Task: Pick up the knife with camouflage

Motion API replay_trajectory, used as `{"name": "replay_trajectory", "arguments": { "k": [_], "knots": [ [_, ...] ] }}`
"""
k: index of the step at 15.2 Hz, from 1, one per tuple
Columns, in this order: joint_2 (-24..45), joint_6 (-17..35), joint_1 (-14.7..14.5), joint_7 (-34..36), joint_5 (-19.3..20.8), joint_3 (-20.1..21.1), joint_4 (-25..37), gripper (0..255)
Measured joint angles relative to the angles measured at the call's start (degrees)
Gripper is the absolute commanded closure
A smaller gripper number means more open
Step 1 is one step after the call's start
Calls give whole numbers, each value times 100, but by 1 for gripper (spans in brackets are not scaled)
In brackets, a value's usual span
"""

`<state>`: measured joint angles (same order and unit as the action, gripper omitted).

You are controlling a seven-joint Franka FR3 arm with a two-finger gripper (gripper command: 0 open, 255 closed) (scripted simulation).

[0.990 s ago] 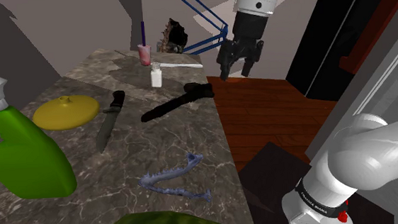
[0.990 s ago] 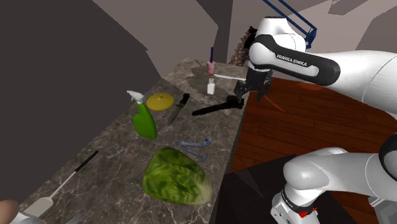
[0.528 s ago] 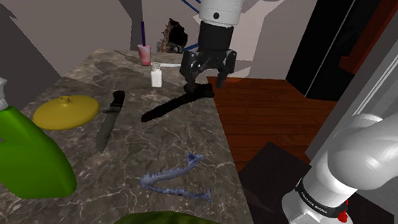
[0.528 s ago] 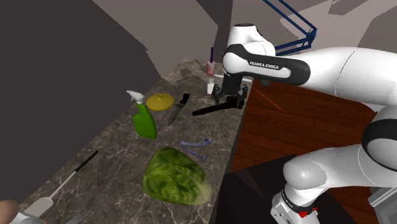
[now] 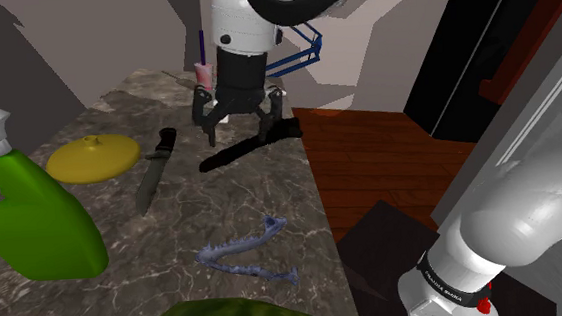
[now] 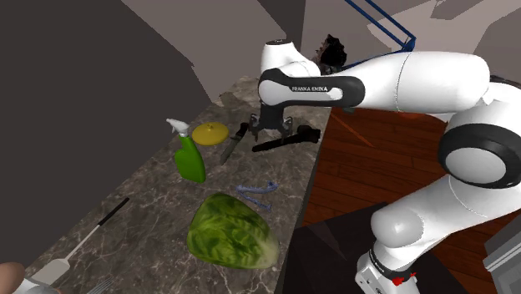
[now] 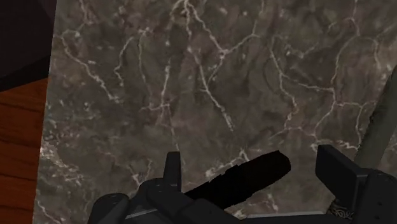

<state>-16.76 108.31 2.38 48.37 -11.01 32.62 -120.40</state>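
my jaws are released and hold nothing: the two black fingers [image 7: 340, 167] stand well apart, pointing down at the dark veined desk [image 7: 191, 76]. between them in the wrist view lies one end of a long black tool [image 7: 245, 178], flat on the desk, and i cannot tell whether either finger touches it. just outside one finger runs a dull grey-green strip, the blade of the knife [image 5: 152, 175]. in the shoulder view that knife lies flat on the desk to the left of my jaws and apart from them. its black handle points away towards the back of the desk and its mottled green-grey blade points towards the camera. the black tool lies on the other side of it, slanting out to the desk's edge by the red-brown wooden floor [image 5: 389, 155]. past the knife, further to the shoulder view's left, sits a flat yellow disc [image 5: 91, 158]. behind my wrist a pink cup [image 5: 204, 77] with a dark straw stands near the back of the desk. further off along the desk lie a thin blue-violet curled thing [image 5: 245, 252], a green spray bottle [image 5: 34, 222] with a white head, then a head of lettuce [image 6: 230, 234]. furthest of all is a long utensil [image 6: 88, 238] with a black handle.
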Motion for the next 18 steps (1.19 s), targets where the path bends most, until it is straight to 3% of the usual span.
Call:
{"name": "replay_trajectory", "arguments": {
  "k": [6, 9, 12, 14, 18],
  "knots": [
    [1593, 255, 23, 1709, 964, 730, 1113, 0],
    [2471, 146, -196, 2548, 1606, 850, 1865, 0],
    [3371, 7, -610, 3291, 2224, 788, 2667, 0],
    [3614, -39, -746, 3476, 2383, 736, 2901, 0],
    [3731, 205, -778, 3563, 2474, 694, 2746, 0]
  ]
}}
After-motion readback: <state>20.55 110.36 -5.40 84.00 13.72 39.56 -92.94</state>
